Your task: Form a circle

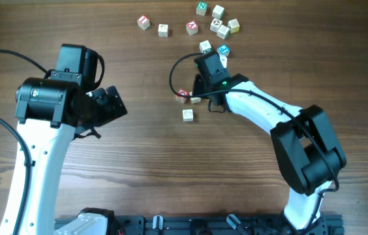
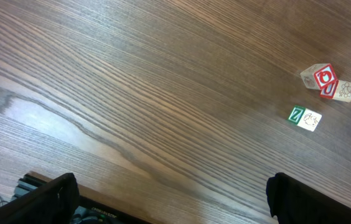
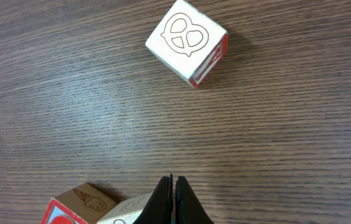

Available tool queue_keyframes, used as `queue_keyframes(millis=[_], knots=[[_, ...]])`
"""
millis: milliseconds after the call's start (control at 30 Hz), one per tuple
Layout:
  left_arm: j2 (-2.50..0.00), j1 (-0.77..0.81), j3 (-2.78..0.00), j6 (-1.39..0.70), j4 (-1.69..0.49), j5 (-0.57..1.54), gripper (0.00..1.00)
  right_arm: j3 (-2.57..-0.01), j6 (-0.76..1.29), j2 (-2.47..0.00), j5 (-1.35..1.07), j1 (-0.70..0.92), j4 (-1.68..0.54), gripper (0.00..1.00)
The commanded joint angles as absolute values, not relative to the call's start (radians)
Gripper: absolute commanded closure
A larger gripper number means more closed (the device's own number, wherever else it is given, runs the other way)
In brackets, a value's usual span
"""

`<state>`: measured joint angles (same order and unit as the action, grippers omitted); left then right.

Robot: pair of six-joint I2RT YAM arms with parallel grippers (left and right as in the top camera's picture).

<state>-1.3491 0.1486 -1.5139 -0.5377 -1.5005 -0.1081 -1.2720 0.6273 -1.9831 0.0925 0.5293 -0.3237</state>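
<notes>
Claw on the left hangs wide open over the wooden table and holds nothing. Claw on the right is squeezed shut and empty, its tip just beside a bunch of three blocks, one red, in the middle of the table. More blocks lie scattered farther back.

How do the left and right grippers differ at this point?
The left gripper has its fingers spread wide; the right gripper has its fingers pressed together. The left hangs over the table, apart from the three-cube cluster; the right sits beside it. Neither holds anything.
</notes>
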Motion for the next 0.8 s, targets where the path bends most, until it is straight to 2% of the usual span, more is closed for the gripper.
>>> queue_keyframes(millis=[0,767], knots=[[-1.343,0.149,-1.517,-0.554,-1.501,-0.125,0.00,-1.267,0.605,-2.019,0.069,0.530,-0.317,0.95],[-1.343,0.149,-1.517,-0.554,-1.501,-0.125,0.00,-1.267,0.574,-2.027,0.025,0.530,-0.292,0.96]])
